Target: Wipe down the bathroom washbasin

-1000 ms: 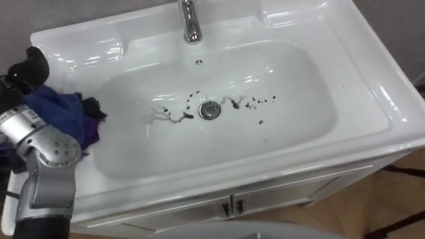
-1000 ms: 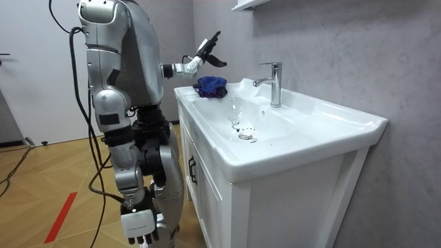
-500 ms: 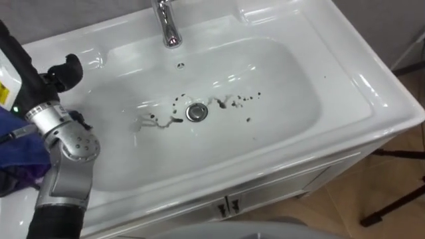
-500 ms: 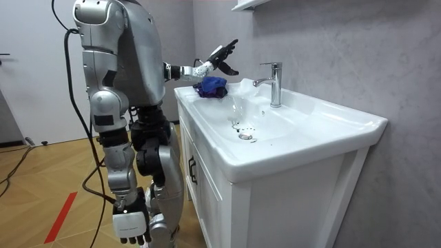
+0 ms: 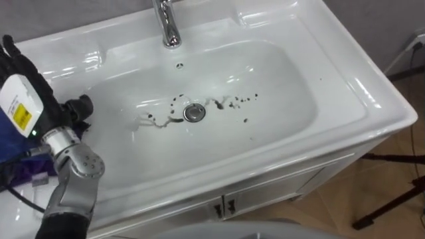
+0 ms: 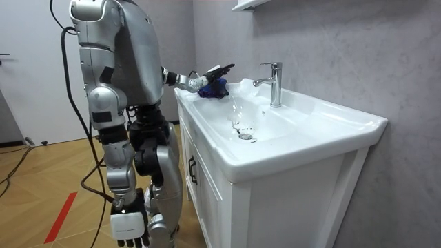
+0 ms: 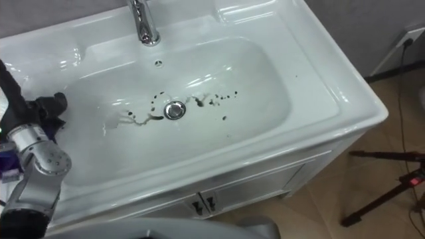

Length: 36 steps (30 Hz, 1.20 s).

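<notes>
The white basin (image 5: 345, 79) has dark stains (image 5: 222, 103) spread around its drain (image 5: 194, 112), below the chrome tap (image 5: 167, 30). A blue cloth (image 5: 8, 143) lies bunched on the basin's left rim. My left hand (image 5: 26, 99) hovers just over it, fingers straight and open, thumb toward the bowl. In the room view this left hand (image 6: 210, 71) reaches over the cloth (image 6: 216, 88) at the vanity's far end, where I stand upright. My right hand (image 6: 129, 224) hangs low at my side, fingers relaxed, holding nothing.
White cabinet doors (image 5: 265, 196) sit under the basin. A black stand's legs (image 5: 392, 192) rest on the wood floor to the right. In the room view a grey wall backs the vanity and a shelf (image 6: 251, 4) hangs above the tap.
My left hand has come down from a raised position to just above the blue cloth. The head camera has shifted, moving the whole basin in view.
</notes>
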### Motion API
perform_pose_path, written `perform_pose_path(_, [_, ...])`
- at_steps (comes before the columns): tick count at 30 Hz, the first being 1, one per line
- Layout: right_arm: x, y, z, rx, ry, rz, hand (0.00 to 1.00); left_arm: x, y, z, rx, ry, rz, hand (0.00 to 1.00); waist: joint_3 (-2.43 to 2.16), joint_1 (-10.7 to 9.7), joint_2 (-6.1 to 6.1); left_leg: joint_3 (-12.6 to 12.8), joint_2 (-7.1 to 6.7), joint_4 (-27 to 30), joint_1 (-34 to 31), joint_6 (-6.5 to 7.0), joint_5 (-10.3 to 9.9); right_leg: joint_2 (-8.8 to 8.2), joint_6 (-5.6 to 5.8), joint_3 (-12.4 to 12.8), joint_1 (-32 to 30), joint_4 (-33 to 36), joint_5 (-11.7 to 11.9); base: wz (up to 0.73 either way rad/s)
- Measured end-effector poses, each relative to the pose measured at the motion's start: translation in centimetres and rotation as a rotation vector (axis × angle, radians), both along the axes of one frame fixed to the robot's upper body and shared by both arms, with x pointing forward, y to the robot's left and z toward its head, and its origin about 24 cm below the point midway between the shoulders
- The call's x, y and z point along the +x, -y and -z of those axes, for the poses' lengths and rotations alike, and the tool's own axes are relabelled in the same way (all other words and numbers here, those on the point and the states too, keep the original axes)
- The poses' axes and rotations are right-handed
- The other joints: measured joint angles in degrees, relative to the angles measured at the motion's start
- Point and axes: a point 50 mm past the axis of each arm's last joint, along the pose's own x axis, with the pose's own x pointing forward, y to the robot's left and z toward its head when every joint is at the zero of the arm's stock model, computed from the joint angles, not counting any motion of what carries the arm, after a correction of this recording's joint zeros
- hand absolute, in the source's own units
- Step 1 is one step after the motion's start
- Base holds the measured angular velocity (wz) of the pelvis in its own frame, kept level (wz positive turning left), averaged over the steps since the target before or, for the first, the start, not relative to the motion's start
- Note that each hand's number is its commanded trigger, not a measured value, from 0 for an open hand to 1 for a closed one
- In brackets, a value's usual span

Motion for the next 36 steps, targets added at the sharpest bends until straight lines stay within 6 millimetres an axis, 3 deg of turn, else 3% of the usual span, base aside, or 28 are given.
perform_pose_path(12, [0.5,0.2,0.0,-0.051,-0.003,-0.016,0.00,-0.9,0.4,1.8,0.047,-0.129,0.019,0.00,-0.12,1.4,0.67,-0.5,-0.02,0.1,0.1,0.00,0.0,0.00,-0.01,-0.1,0.3,-0.8,0.1,0.00])
perform_pose_path(22, [0.5,0.3,0.0,-0.077,0.002,-0.019,0.00,-1.5,0.3,2.2,0.050,-0.153,0.013,0.00,0.18,1.7,0.32,-0.3,-0.03,-0.1,0.6,0.00,0.0,0.03,-0.01,0.0,0.4,-0.9,0.1,0.00])
perform_pose_path(27, [0.3,0.4,-0.1,-0.068,-0.024,-0.041,0.00,-2.0,0.1,3.0,0.047,-0.198,0.000,0.00,-0.20,1.5,0.91,0.0,-0.02,-0.2,0.7,-0.01,0.0,0.05,-0.01,0.1,0.4,-0.8,0.1,-0.01])
perform_pose_path(36, [0.3,0.3,-0.1,-0.053,-0.034,-0.036,0.00,-2.8,0.6,4.6,0.049,-0.286,0.029,0.00,-0.31,1.5,0.82,0.1,-0.01,-0.6,2.3,-0.01,0.0,0.08,0.01,0.2,1.8,-0.9,0.0,0.00])
